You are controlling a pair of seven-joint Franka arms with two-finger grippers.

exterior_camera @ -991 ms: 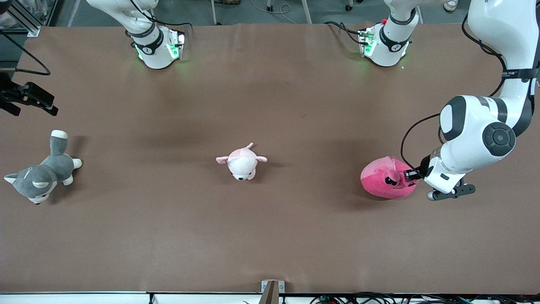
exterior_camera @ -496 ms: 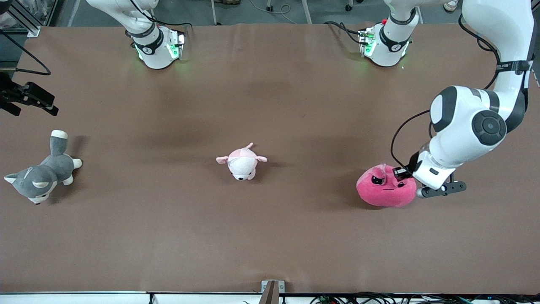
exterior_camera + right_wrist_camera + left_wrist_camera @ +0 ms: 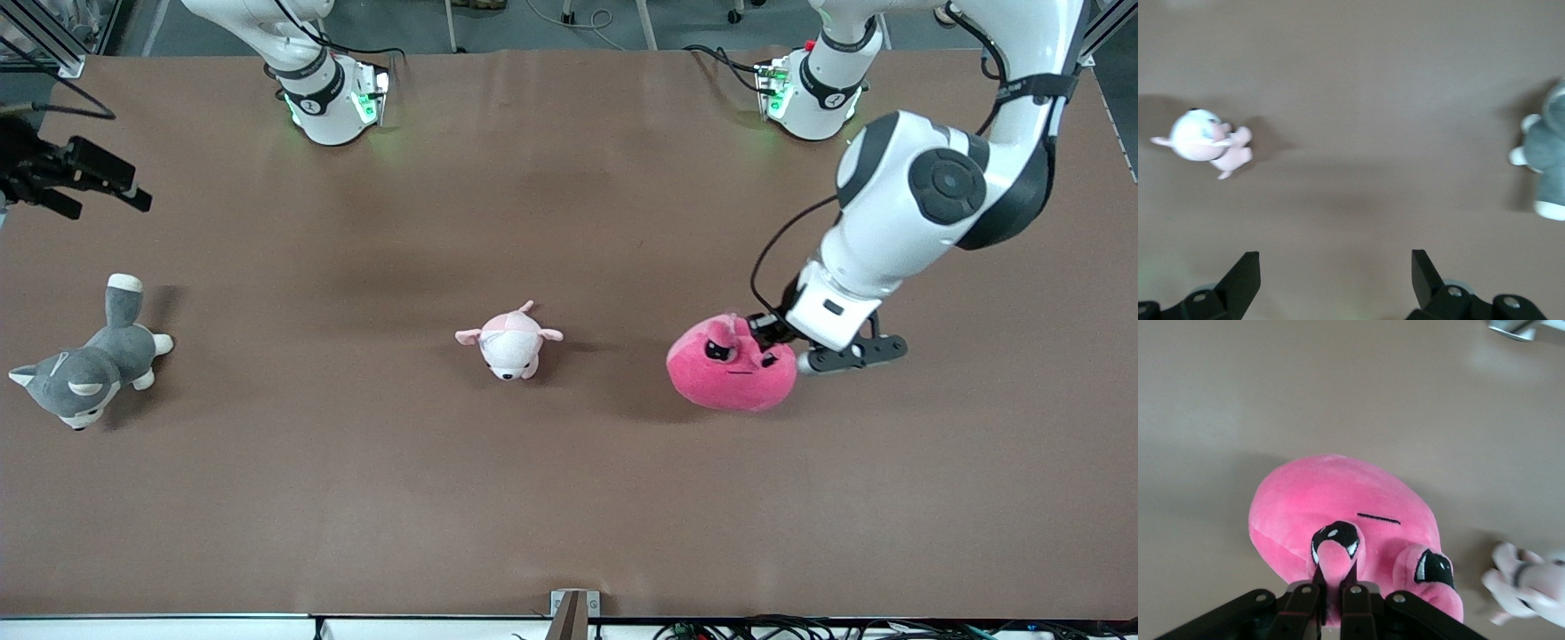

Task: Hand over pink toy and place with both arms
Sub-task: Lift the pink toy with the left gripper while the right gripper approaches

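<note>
Front view: the pink toy (image 3: 731, 374) is held up over the table (image 3: 569, 498), toward the left arm's end, at 3 o'clock from the pale pink plush (image 3: 508, 342). It is gripped by the left gripper (image 3: 765, 329), whose fingers are closed on a small flap at the toy's top, so that the soft body hangs below the jaws. The right gripper (image 3: 98, 178) is seen at the table's edge, at 12 o'clock from the grey husky plush (image 3: 84, 360); its arm is moving in over the table, presumably for the handover

Left wrist view: the flap (image 3: 1335, 553) beside one black eye is pinched between the closed fingers (image 3: 1358, 603), a grip suited to a plush too wide to span

Right wrist view: the right gripper's fingers (image 3: 1245, 277) are spread wide apart and empty, above bare table between the two other plush toys
</note>
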